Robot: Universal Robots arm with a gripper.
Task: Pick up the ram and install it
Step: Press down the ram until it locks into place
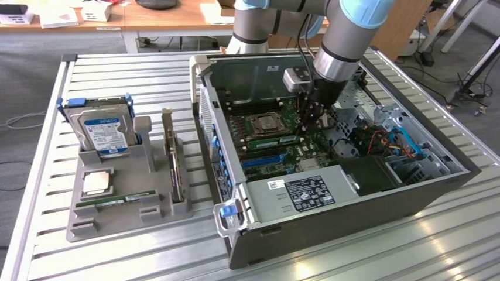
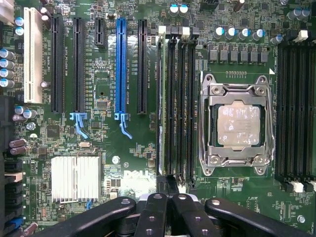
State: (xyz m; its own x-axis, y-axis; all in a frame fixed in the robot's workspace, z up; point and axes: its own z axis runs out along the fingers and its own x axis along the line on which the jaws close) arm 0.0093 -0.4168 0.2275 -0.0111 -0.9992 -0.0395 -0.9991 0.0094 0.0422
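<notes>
The ram (image 2: 161,98) stands edge-on in the outermost of several black memory slots beside the processor socket (image 2: 238,124). In the exterior view the ram (image 1: 275,142) is a green stick lying along the motherboard inside the open computer case (image 1: 352,211). My gripper (image 2: 168,195) is shut, its black fingers pressed together right over the near end of those slots. Whether the fingertips touch the stick I cannot tell. From outside, the gripper (image 1: 319,120) hangs low inside the case, just beside the ram.
On the exterior view's left stands a grey holder (image 1: 125,218). It carries a hard drive (image 1: 102,130), a square silver chip (image 1: 95,182), another green stick (image 1: 116,201) and an upright card (image 1: 168,153). The case walls surround the gripper, with a power supply (image 1: 308,190) in front.
</notes>
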